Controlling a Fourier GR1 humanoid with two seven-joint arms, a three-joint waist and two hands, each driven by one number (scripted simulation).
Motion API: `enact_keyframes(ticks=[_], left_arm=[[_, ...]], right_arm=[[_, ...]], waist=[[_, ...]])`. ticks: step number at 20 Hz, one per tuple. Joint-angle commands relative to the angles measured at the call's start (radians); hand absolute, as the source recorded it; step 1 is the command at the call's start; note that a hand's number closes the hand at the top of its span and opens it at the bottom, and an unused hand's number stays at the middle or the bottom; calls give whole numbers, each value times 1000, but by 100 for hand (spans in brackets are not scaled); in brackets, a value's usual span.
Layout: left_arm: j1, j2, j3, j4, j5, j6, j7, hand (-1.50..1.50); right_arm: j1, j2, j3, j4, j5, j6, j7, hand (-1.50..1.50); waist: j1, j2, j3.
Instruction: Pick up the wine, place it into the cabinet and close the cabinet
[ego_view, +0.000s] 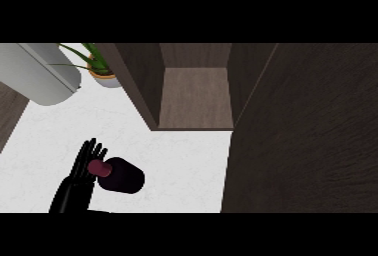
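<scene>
Left hand (83, 167) is low on the white bench (177, 155), fingers straight and open, lying along the left side of the wine (122, 175). The dark bottle stands on the bench, seen from above, its red cap touching the fingers. Up ahead the cabinet (196, 100) stands open, its door (310, 130) swung out at the right. A plant (100, 67) sits far left.
</scene>
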Motion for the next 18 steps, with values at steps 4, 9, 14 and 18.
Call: enact_keyframes(ticks=[4, 9, 14, 18], left_arm=[[-73, -45, -12, 128, -67, 40, -46, -150], [-72, -32, 11, 259, -58, -35, -148, -150], [-73, -24, 10, 214, -40, -46, -95, -150], [-120, -38, 36, 286, -26, -53, -118, -150]], right_arm=[[32, 14, 32, -145, -11, -18, 65, -150], [15, -3, -30, -102, -67, 6, 32, -150], [-30, 16, 24, -106, -7, -16, 59, -150], [-48, -1, -12, -67, -33, -9, 61, -150]], waist=[[-2, 0, 0], [-1, 1, 0], [2, 0, 0], [2, 1, 0]])
